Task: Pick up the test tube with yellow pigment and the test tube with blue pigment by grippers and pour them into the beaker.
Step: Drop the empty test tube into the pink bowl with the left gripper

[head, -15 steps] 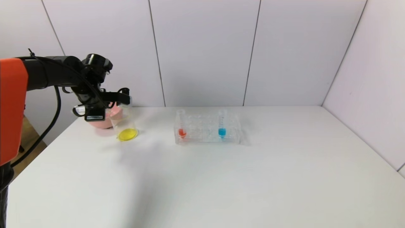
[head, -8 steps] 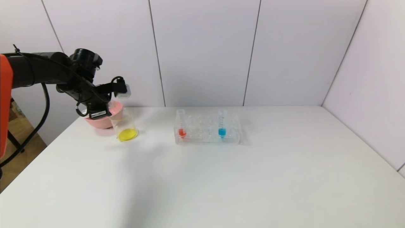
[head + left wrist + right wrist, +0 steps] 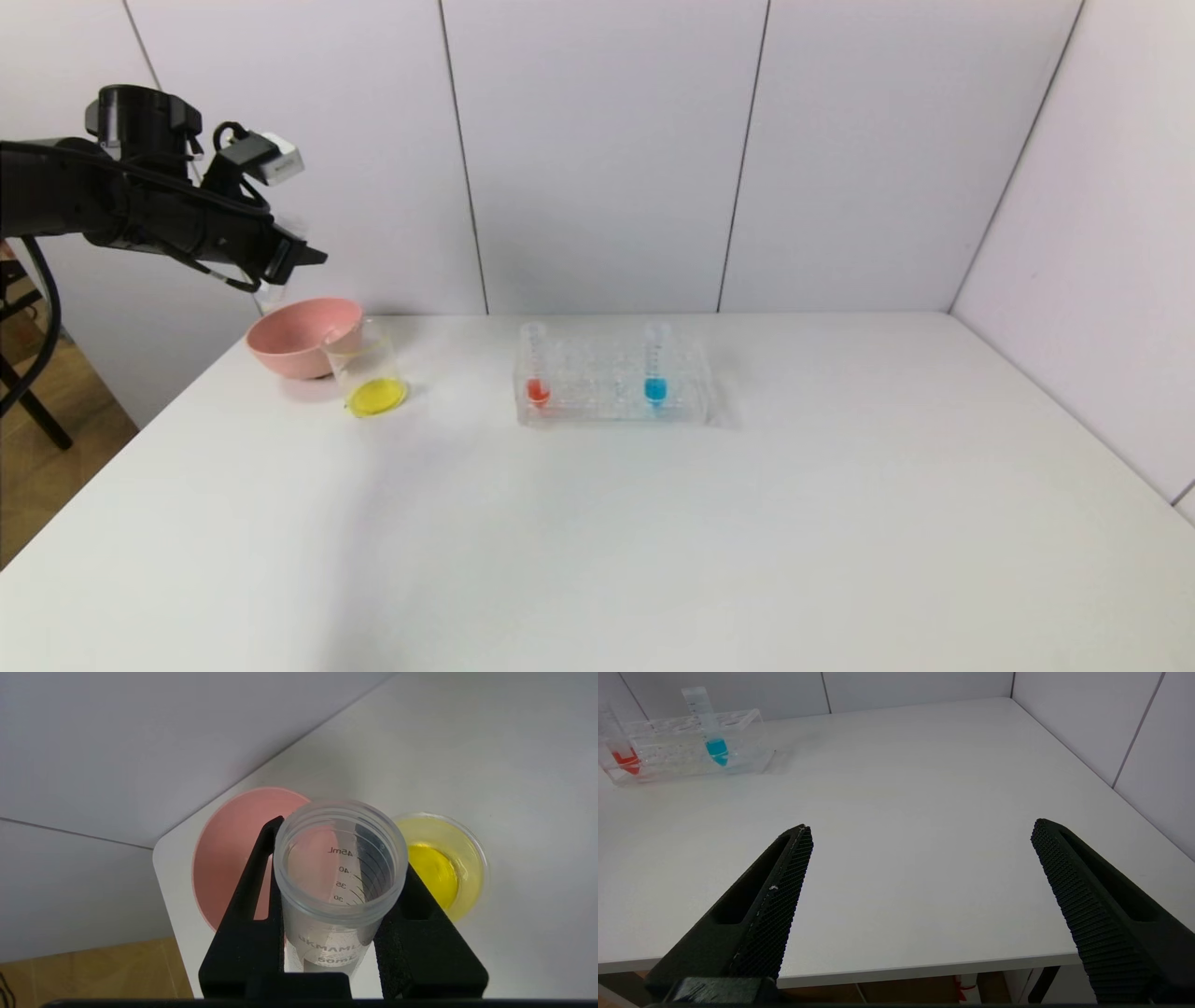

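We see bowl (image 3: 303,336) far left on table (image 3: 597,523) | beaker (image 3: 369,373) just to its right | rack (image 3: 611,383) farther right, holding two tubes.

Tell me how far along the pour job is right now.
Done: yellow liquid sits in the beaker. In hand: the left hand grips the emptied yellow-pigment tube, raised above the pink bowl. Left: the blue-pigment tube stands unpoured in the rack beside a red tube; the right hand waits open near the table's front edge.
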